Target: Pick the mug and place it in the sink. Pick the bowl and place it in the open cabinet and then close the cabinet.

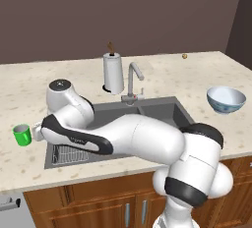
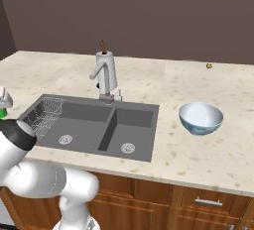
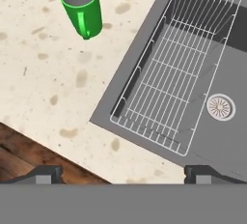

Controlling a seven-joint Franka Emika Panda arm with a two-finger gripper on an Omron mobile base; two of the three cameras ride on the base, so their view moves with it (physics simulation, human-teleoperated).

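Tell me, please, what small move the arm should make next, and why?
Probably shift the open gripper over the mug and lower it: the mug stands upright on the counter beside the sink, untouched, ahead of the fingertips.

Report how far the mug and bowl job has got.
Nothing looks done yet. The mug stands upright on the counter, left of the sink. In hand: the open gripper hangs empty near the mug, not around it. Left: mug into the sink, then the bowl, which sits on the counter right of the sink, into the cabinet.
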